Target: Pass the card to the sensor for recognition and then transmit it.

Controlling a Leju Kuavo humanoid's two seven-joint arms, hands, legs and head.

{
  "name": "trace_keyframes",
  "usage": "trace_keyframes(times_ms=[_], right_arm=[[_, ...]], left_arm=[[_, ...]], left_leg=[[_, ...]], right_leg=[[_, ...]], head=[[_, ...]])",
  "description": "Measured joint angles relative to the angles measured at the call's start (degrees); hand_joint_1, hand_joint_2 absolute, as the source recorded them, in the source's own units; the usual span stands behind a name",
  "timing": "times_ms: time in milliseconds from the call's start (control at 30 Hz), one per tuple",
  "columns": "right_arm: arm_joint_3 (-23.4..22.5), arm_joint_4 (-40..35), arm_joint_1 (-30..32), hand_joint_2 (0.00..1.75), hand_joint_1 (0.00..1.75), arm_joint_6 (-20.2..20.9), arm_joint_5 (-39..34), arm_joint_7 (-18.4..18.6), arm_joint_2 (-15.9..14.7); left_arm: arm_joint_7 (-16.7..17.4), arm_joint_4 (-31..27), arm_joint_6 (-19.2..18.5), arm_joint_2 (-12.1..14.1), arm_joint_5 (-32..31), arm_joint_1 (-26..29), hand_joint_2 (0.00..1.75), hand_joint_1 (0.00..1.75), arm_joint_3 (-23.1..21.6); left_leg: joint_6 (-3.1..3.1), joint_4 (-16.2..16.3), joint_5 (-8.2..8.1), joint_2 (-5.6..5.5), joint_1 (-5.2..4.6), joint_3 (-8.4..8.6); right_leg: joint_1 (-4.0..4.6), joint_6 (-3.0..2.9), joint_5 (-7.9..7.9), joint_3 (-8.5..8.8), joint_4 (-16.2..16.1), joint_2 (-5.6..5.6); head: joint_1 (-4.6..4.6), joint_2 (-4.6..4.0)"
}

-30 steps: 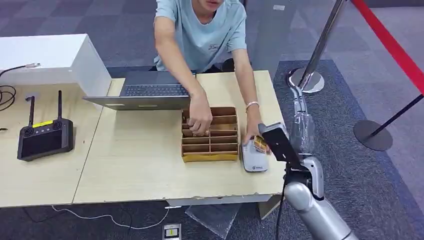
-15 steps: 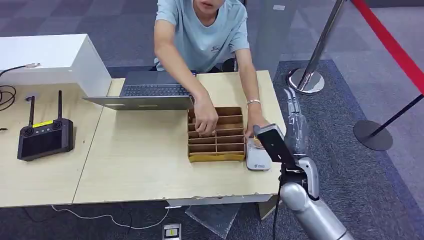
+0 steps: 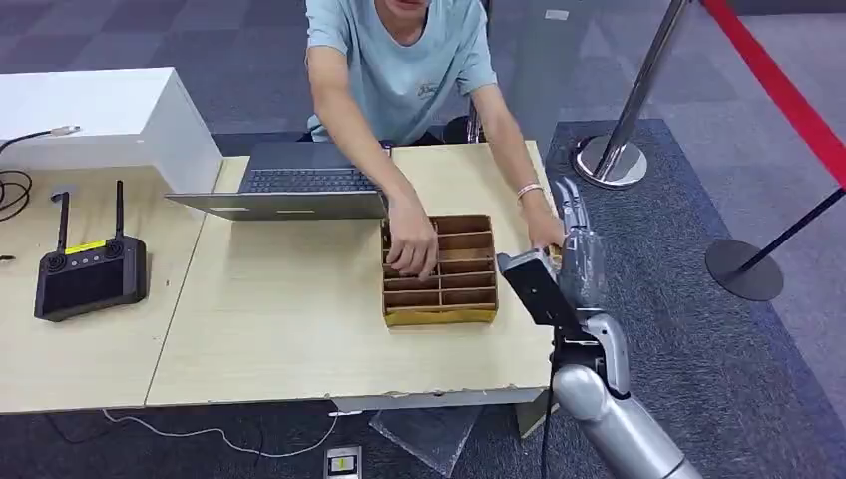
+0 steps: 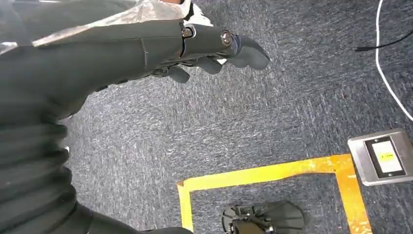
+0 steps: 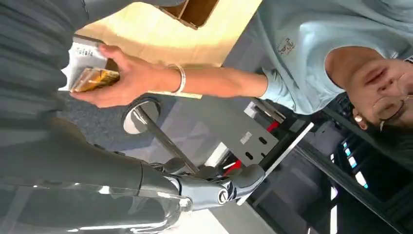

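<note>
Pale wooden counter (image 3: 279, 329) on grey carpet. Hard to see from above: gold card (image 5: 95, 79), pinched in a person's hand (image 5: 129, 80) at the counter's right edge, just beside a white sensor (image 5: 82, 52) that is half cut off. Brown box (image 3: 439, 317) with many slots; the person's other hand (image 3: 411, 249) inside, hiding what lies there. Right robot hand (image 3: 579, 249) near the card, fingers straight, holding nothing. Left robot hand (image 4: 209, 46) low over the carpet, loose, holding nothing.
</note>
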Motion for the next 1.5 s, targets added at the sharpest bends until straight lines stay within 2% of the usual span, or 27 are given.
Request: trace_keyframes(times_ms=[767, 1100, 1500], right_arm=[[2.25, 2.99, -2.51, 1.75, 0.0, 1.25, -0.92, 0.0, 0.15], [4.33, 5.14, -4.33, 1.75, 0.0, 5.05, -1.31, -0.15, 0.74], [8.7, 11.54, -7.26, 1.75, 0.0, 8.42, 0.37, -0.46, 2.23]], left_arm=[[-0.35, 0.0, 0.02, 0.0, -0.24, -0.04, 1.75, 0.0, 0.0], [-0.35, 0.0, -0.02, 0.0, -0.77, -0.09, 1.75, 0.0, -0.02], [-0.35, 0.0, -0.02, -0.04, -0.85, -0.17, 1.75, 0.0, -0.02]], left_leg=[[0.0, 0.0, 0.0, 0.0, 0.0, 0.0], [0.0, 0.0, 0.0, -0.01, 0.0, -0.01], [0.0, 0.0, 0.0, -0.01, 0.0, -0.03]], right_leg=[[0.0, 0.0, 0.0, 0.0, 0.0, 0.0], [0.0, 0.0, 0.0, 0.0, 0.01, 0.0], [0.01, 0.0, 0.0, -0.01, 0.01, 0.0]], head=[[-0.02, 0.0], [0.0, 0.0], [-0.02, 0.0]])
